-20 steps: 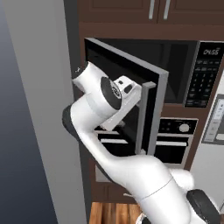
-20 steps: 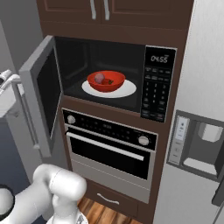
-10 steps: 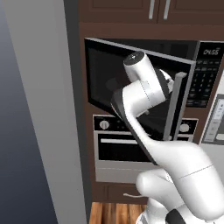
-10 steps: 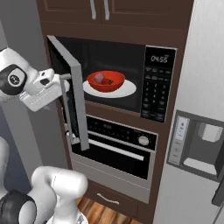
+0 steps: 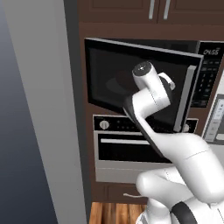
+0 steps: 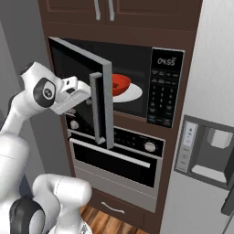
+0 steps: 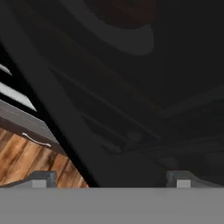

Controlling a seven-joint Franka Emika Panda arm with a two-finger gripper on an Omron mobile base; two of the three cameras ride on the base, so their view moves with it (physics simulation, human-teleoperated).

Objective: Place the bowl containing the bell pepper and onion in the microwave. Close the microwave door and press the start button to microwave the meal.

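Red and shiny, the bowl (image 6: 119,84) sits inside the microwave (image 6: 137,82), on the white turntable plate (image 6: 132,95). We can see only part of it past the edge of the door, so we cannot make out the bell pepper or the onion in it. We think the first job, putting the bowl in, is done.

Next comes the microwave door (image 6: 82,87). It is part way shut, swung out at a slant with its long silver handle (image 6: 97,107) toward us. Our gripper (image 6: 84,93) is pressed up against the dark glass side of the door, and in the hand view the two small fingertips (image 7: 43,178) stand far apart with nothing between them. So the claw is spread wide and holds nothing. We think we are pushing the door closed with the hand.

What is left: the door must go all the way shut, and then we must press the start button on the button panel (image 6: 163,96), below the little clock (image 6: 167,61).

Around the microwave is dark brown wood. Cupboards (image 6: 103,13) with silver handles are above it. A black oven (image 6: 119,153) with a bar handle sits below it. A grey fridge with a water spout (image 6: 208,153) is to the right. A grey wall (image 5: 39,109) is to the left, and the floor (image 5: 113,213) is brown wood.
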